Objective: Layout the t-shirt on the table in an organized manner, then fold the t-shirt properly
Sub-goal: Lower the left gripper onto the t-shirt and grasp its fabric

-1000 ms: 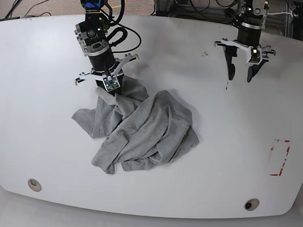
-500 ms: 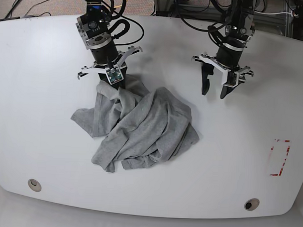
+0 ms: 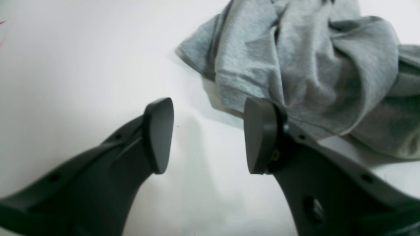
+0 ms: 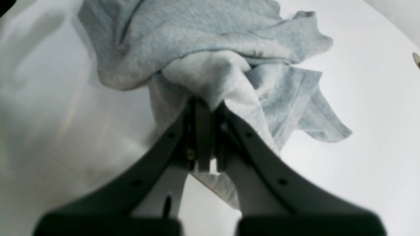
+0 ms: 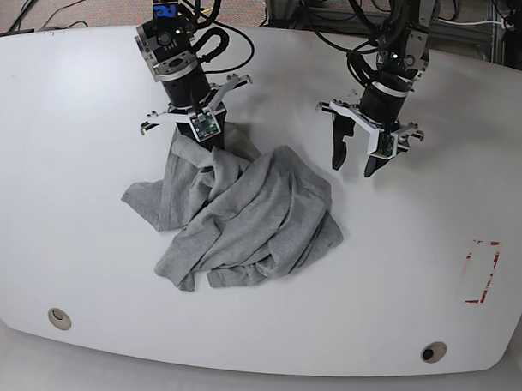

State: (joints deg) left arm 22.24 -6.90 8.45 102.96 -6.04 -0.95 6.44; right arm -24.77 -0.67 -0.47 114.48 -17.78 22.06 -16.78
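T-shirt (image 5: pixel 243 214) is pinched by shut right gripper (image 4: pixel 205 137) for spreading; left gripper (image 5: pixel 352 163) is held wide, empty, beside it.

The scene is evenly and brightly lit from above. Soft glare is spread over the glossy worktop (image 5: pixel 74 155). Short shadows are cast beneath the t-shirt (image 5: pixel 243 216). In both wrist views the near jaws are blurred.
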